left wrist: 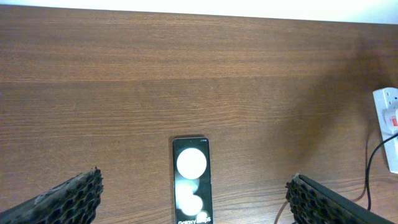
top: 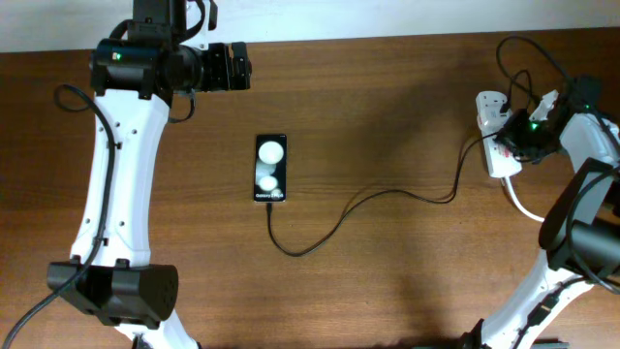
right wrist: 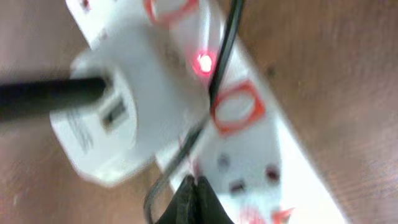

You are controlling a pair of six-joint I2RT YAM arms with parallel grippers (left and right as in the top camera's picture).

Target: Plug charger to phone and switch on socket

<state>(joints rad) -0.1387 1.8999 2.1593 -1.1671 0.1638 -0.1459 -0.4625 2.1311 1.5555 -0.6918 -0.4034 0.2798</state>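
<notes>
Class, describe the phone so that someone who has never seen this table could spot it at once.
On the brown wooden table, look just left of centre. The phone lies flat there, a thin black cable meeting its lower end. Unlike the white power strip at the right, it is a black rectangle showing two white blobs and white text.
</notes>
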